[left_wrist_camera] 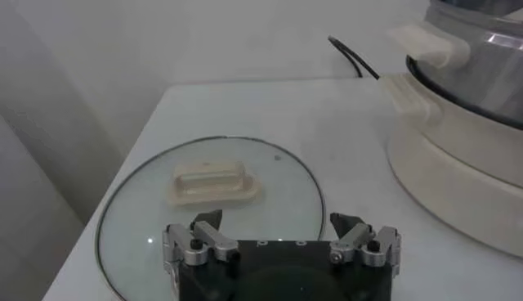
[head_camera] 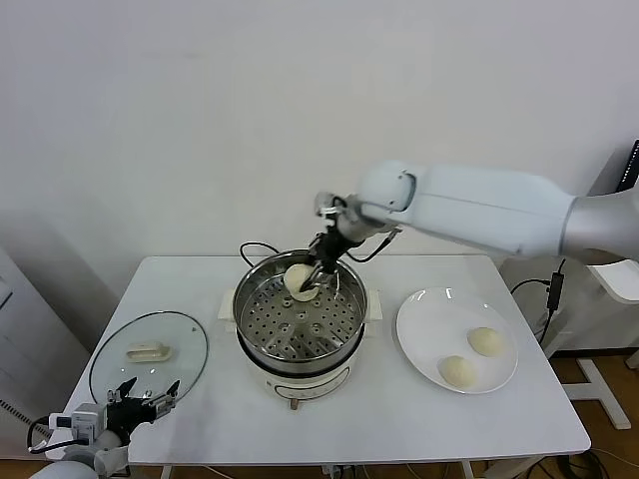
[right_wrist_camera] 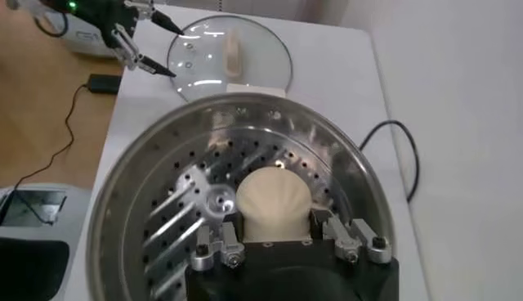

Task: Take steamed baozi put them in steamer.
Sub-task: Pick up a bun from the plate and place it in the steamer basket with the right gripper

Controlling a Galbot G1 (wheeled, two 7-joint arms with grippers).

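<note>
One cream-white steamed baozi [head_camera: 297, 277] hangs over the back part of the shiny steel steamer [head_camera: 290, 329], and my right gripper [head_camera: 314, 281] is shut on it. In the right wrist view this baozi [right_wrist_camera: 274, 200] fills the gap between the fingers of the right gripper [right_wrist_camera: 274, 225], a little above the steamer's perforated floor [right_wrist_camera: 167, 221]. Two more baozi [head_camera: 486, 341] [head_camera: 457, 371] lie on the white plate [head_camera: 419, 334] to the right. My left gripper [head_camera: 150, 391] is parked open at the table's front left corner.
The glass lid [head_camera: 150, 354] with its white handle lies flat at the front left, right before the left gripper [left_wrist_camera: 276, 219]. The steamer's white base [left_wrist_camera: 458, 172] has a black cord [head_camera: 255, 249] running behind it. The table's front edge is near.
</note>
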